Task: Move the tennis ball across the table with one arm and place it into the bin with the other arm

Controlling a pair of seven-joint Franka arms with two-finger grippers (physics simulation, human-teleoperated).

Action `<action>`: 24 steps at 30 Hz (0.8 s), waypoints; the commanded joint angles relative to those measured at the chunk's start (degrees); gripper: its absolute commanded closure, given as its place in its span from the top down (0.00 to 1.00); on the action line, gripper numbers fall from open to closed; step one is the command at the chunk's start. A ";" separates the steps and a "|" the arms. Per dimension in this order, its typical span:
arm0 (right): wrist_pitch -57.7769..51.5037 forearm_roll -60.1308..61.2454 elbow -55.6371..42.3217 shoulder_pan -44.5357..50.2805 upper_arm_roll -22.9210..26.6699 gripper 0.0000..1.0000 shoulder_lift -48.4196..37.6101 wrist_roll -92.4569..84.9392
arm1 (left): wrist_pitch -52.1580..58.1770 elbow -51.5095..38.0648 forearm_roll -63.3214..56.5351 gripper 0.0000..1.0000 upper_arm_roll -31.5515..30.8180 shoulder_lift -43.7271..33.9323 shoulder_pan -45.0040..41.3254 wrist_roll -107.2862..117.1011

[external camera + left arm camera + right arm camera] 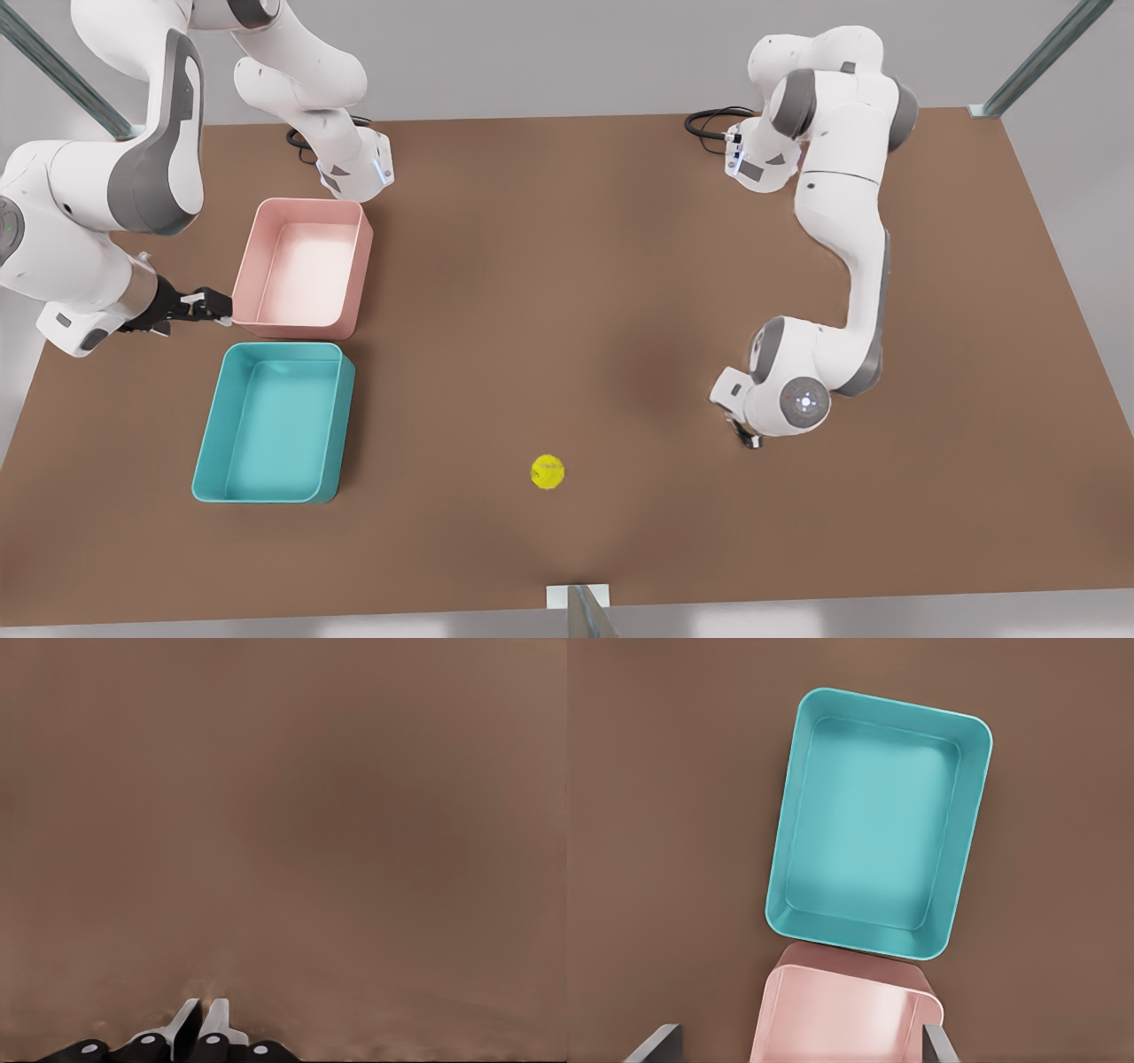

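A large brown table [585,266] fills the front view, seen from above, with two white robot arms reaching over it.

The tennis ball [547,471], small and yellow-green, sits alone on the bare table near the front edge, about midway across. Nothing touches it.

On the front view's left lie two low trays, end to end and almost touching. The teal bin [232,483] is the nearer one; the pink tray [358,266] lies just behind it. Both look empty. The ball rests well apart from the bin, toward the front view's right.

The right end effector [205,306] hangs at the front view's left, just beside the pink tray's outer wall, close to the gap between the trays. In the right wrist view its two fingers [651,1047] stand wide apart, holding nothing, with the bin [788,859] and the pink tray [772,1014] spread below them.

The left end effector [742,436] is low over the table on the front view's right, some way from the ball. In the left wrist view its fingertips [188,1020] are pressed together, gripping nothing, above plain tabletop [283,815].
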State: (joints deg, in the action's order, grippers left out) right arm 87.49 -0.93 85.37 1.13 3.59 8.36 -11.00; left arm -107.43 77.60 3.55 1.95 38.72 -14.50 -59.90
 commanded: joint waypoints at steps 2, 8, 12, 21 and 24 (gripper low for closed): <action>-0.04 0.05 -0.03 0.02 0.02 1.00 -0.10 -0.34 | 17.25 6.51 -2.13 1.00 5.26 -19.72 0.44 68.44; -0.04 0.23 -0.03 -0.42 0.02 1.00 -0.01 -0.43 | 36.77 -3.77 -2.67 1.00 5.34 -21.32 4.13 68.43; 0.23 0.49 -0.91 -0.25 -0.07 1.00 1.75 -0.34 | 37.30 -4.29 -2.76 1.00 5.34 -21.23 4.66 67.99; 25.54 4.08 -19.10 12.94 -0.69 1.00 31.63 3.97 | 36.95 -4.38 -3.11 1.00 5.34 -21.05 4.84 68.16; 31.52 5.94 -23.14 11.80 -0.69 1.00 37.25 2.21 | 36.86 -4.38 -3.11 1.00 5.43 -20.79 4.84 68.16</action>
State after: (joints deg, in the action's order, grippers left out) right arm 106.47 3.10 62.89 13.15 2.92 44.43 -9.67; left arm -71.35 73.24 0.50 7.29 17.93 -9.67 -9.78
